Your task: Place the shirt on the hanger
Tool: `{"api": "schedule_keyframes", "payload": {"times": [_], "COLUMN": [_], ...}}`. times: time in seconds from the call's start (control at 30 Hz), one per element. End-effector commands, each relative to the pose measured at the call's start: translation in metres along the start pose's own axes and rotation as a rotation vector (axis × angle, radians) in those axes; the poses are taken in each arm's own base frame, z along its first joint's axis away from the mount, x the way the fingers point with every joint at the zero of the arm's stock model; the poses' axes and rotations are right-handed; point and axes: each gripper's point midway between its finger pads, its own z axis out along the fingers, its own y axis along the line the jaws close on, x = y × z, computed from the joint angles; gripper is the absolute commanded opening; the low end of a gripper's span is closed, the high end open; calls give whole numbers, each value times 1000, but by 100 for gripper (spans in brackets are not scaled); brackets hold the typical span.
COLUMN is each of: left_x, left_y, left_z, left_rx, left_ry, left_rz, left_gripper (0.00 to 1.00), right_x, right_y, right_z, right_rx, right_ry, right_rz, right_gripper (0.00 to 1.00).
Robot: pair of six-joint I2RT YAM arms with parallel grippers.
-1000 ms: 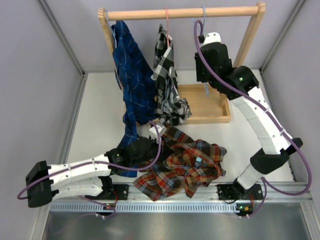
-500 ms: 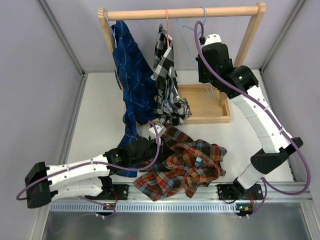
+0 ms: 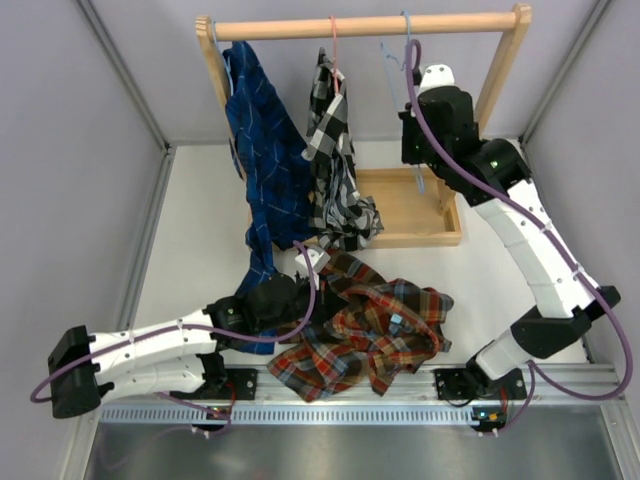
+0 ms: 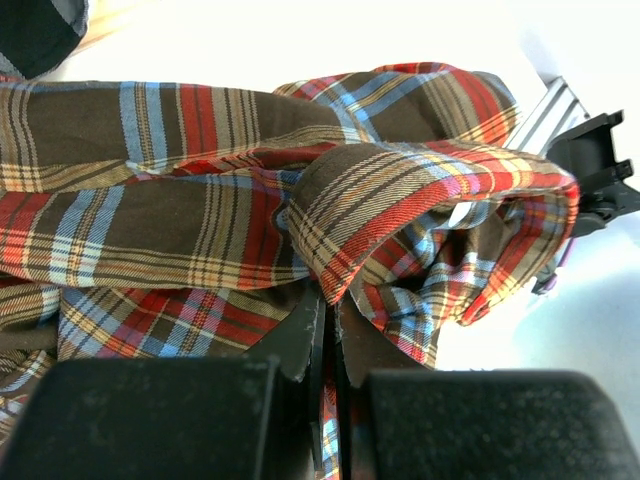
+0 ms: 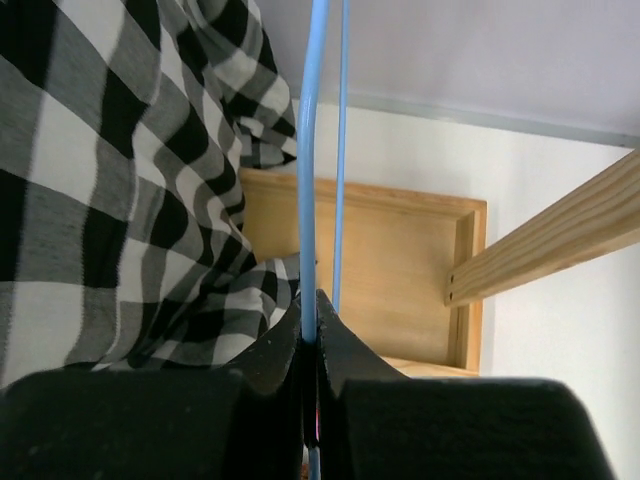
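Two grippers, both clamped. The left gripper [image 4: 323, 345] has its jaws pressed together on a fold of the shirt [image 3: 365, 325]. The shirt lies crumpled on the table [image 3: 200, 230] at the near edge, in front of the rack. The right gripper [image 5: 309, 335] pinches the wire of the hanger [image 5: 311, 150], whose hook sits over the wooden rail [image 3: 280, 28]. The shallow wooden tray [image 3: 400, 215] at the rack's foot holds the hem of the black-and-white checked shirt [image 3: 335, 150]. The dark blue plaid shirt [image 3: 262, 130] hangs to its left.
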Motion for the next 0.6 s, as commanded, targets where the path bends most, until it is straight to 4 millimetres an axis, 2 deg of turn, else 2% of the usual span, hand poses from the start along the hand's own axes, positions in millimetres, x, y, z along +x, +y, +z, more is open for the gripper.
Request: {"api": "schedule_keyframes", "payload": {"times": [0.0,0.23,0.4,0.57], "left_x": [-20,-23,-24,-28], "left_y": [-11,-12,-12,-13], "left_z": [-7,-11,-13,-16], "left_rx": [40,38,14,14], "left_ry": [-67,-70,-46,-57], "left_rz": [-22,-24,-30,-41], "left_gripper": [0,0,0,0], "right_x": [-63,-94,-98,-102], "right_y": [-10,-11,-4,-9], "right_z": [-37,-58,-68,-64], "right_rx": [-38,-86,-157,-139], "right_ry": [-240,-327,-343,-357], "right_rz": [106,111,102,85], "right_gripper": [0,0,0,0]}}
